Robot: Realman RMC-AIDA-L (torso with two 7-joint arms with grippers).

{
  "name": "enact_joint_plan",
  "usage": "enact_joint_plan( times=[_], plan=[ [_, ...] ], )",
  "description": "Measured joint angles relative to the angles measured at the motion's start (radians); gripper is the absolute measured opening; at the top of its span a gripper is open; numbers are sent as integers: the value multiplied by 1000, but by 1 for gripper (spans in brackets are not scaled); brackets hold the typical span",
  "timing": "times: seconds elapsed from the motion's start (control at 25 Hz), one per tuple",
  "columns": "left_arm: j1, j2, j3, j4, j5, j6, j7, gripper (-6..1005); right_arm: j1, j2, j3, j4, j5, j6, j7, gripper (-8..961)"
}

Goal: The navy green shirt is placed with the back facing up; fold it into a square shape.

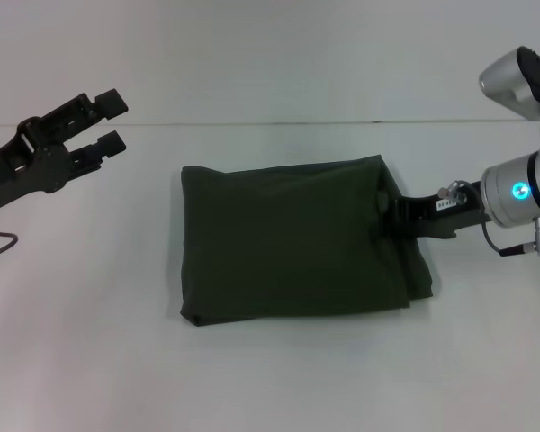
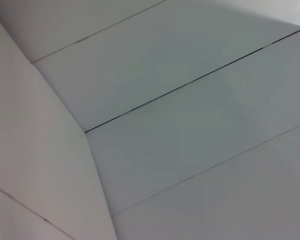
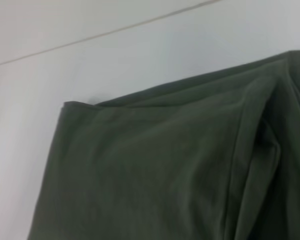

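The navy green shirt (image 1: pixel 288 238) lies folded into a rough rectangle in the middle of the white table, plain side up, with layered edges showing along its right side. My right gripper (image 1: pixel 398 216) reaches in from the right at table height, its tip at the shirt's right edge, where the cloth hides it. The right wrist view is filled by the shirt (image 3: pixel 155 175), showing a folded corner and a seam. My left gripper (image 1: pixel 113 122) hangs open and raised at the far left, well away from the shirt and holding nothing.
The white table (image 1: pixel 90 360) spreads around the shirt, with its far edge (image 1: pixel 279 122) meeting a pale wall. A cable (image 1: pixel 0 236) hangs below the left arm. The left wrist view shows only pale panels (image 2: pixel 190 125) with seams.
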Motion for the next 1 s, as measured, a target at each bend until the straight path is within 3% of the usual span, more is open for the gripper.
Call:
enact_joint_plan(
  times=[0.08,0.56,1.0],
  plan=[
    [0,0,0,0,0,0,0,906,0,3,0,-16,1,-6,1,43],
    [-1,0,-28,0,0,11,-3,907,-11,17,-9,-237,8,-116,53,44],
    [3,-3,-44,-1,-1,4,-3,907,0,12,-10,-165,-69,-50,57,44]
  ],
)
